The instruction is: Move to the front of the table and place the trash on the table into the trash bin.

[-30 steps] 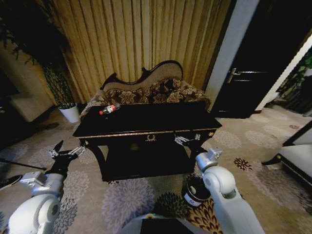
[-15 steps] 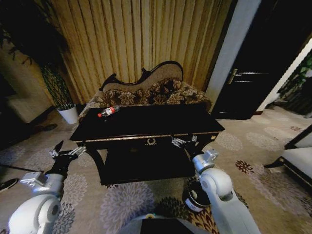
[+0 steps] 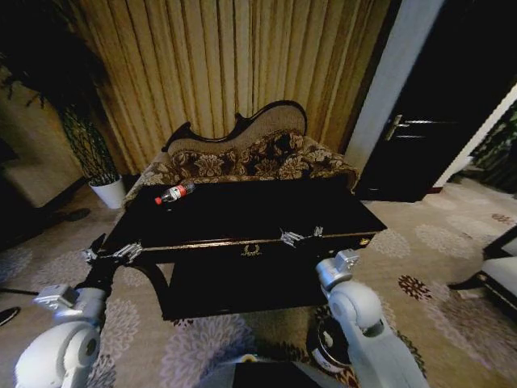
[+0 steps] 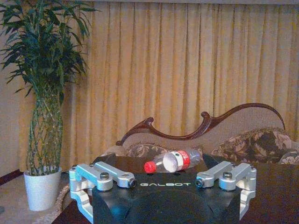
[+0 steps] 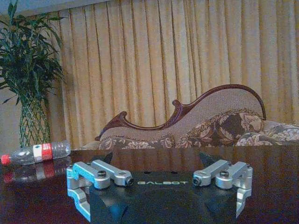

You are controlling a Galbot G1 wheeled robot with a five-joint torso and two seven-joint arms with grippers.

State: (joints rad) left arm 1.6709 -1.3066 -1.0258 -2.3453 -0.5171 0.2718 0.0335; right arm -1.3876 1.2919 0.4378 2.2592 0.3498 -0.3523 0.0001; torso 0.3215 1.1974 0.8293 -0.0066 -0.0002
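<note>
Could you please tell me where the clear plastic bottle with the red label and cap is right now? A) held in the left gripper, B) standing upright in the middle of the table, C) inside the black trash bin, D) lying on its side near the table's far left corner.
D: the clear plastic bottle with the red label and cap lies on its side on the glossy black wooden table, near its far left corner.

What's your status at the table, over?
Both grippers open, empty: left gripper off the table's left front corner, right gripper at its front edge. Bottle lying at far left of tabletop. Trash bin on floor beside right arm.
</note>
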